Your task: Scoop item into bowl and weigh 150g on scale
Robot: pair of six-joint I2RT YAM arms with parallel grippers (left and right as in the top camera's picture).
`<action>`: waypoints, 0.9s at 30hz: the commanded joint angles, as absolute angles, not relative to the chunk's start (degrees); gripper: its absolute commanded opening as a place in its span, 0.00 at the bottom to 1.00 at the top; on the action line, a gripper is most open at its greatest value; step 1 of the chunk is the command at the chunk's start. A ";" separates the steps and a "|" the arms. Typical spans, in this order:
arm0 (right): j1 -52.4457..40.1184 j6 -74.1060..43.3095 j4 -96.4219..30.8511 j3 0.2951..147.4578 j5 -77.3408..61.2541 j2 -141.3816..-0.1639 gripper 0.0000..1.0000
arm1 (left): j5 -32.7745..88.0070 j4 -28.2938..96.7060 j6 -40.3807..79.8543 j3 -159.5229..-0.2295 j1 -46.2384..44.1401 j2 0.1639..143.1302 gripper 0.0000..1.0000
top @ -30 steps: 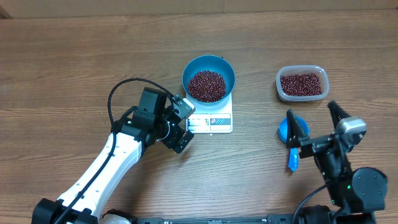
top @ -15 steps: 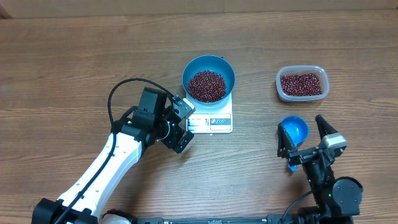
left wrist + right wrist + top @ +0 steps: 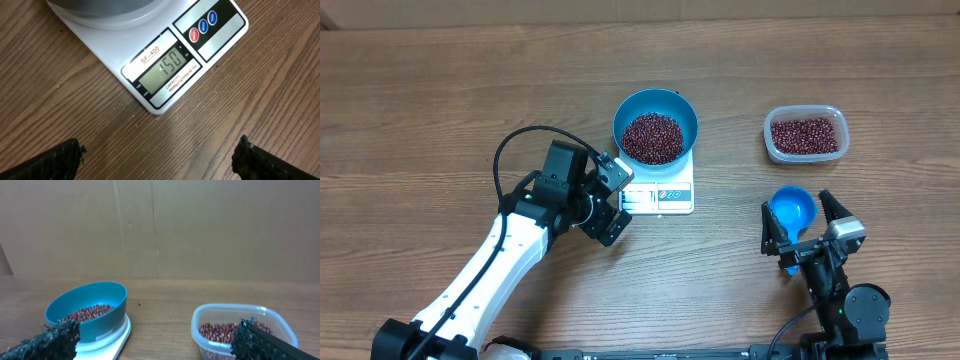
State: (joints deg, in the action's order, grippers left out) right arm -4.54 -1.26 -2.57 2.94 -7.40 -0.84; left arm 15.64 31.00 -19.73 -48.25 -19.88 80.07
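Black right gripper (image 3: pixel 794 201): nearest the table's front edge; the jaws are spread wide and nothing is gripped.
Scoop (image 3: pixel 790 213): blue, laid on the table (image 3: pixel 420 100) between the right fingers as seen from above; contact with them cannot be told.
Left gripper (image 3: pixel 620 200): the jaws are held wide apart and empty, pointed at the scale's display corner, just beside it.
Scale (image 3: pixel 670 195): white, set mid-table; 150 is shown on its display (image 3: pixel 167 70).
Bowl (image 3: pixel 690 118): blue, seated on the scale's platform.
Beans (image 3: pixel 652 137): heaped in the bowl; a further layer is seen in the tub.
Tub (image 3: pixel 770 140): clear plastic, placed at the right, beyond the scoop and well apart from the scale.
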 commanded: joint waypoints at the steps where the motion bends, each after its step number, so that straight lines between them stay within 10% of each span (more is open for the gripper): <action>1: -4.82 -0.99 -1.96 1.69 -6.87 -0.12 1.00 | 16.12 30.85 -20.16 -47.99 -20.27 80.36 1.00; 27: -4.75 -3.62 -4.12 0.45 -7.53 -0.16 1.00 | 16.12 30.85 -20.16 -47.99 -20.27 80.36 1.00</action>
